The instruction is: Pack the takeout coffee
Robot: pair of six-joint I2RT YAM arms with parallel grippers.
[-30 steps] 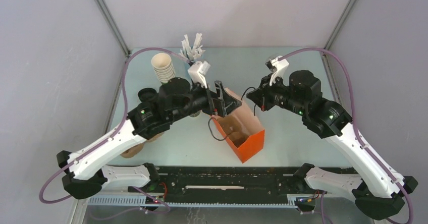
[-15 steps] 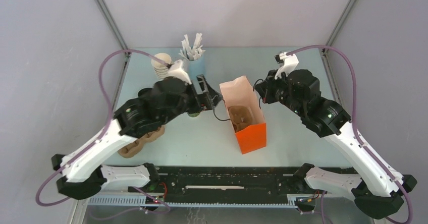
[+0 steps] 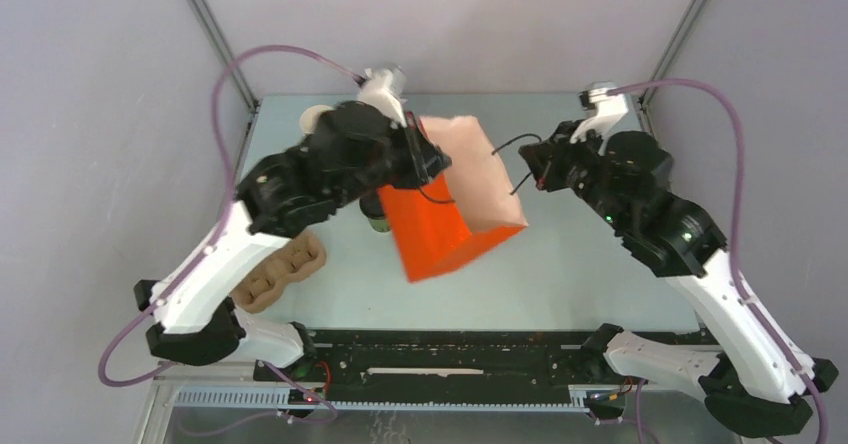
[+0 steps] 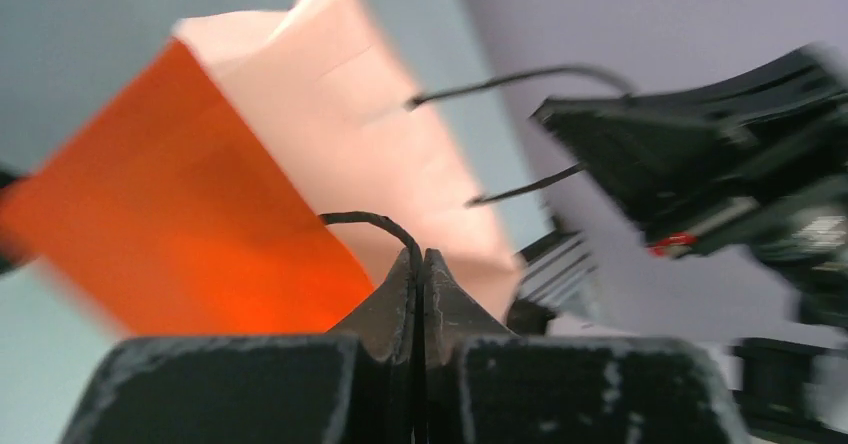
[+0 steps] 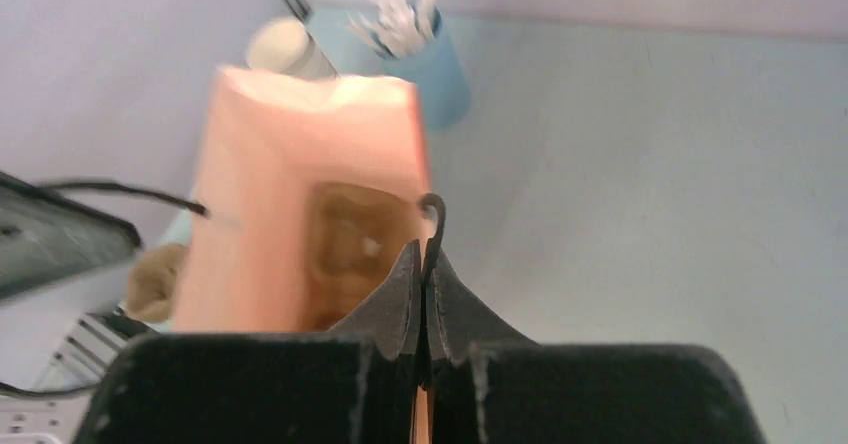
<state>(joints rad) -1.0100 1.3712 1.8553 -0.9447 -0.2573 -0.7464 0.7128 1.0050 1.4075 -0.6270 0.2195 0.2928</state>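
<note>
"Up and over goes the bag [image 3: 440, 234] since a second ago: upright then, now tipped, mouth toward my right pincer [image 5: 421, 269]. My left pincer [image 4: 421, 274] went from wide to closed."

"Closed on what?"

"A black handle [image 4: 370, 221]. The right one is clamped on the other handle [image 5: 433, 209]."

"And the cup?"

"The cup [image 3: 377, 223] stands on the bench [image 3: 560, 264], below and behind my left pincer, just beside the bag's orange side, not in it. Inside I see only a brown tray [image 5: 350, 239]. I'd say packing isn't done."
</note>
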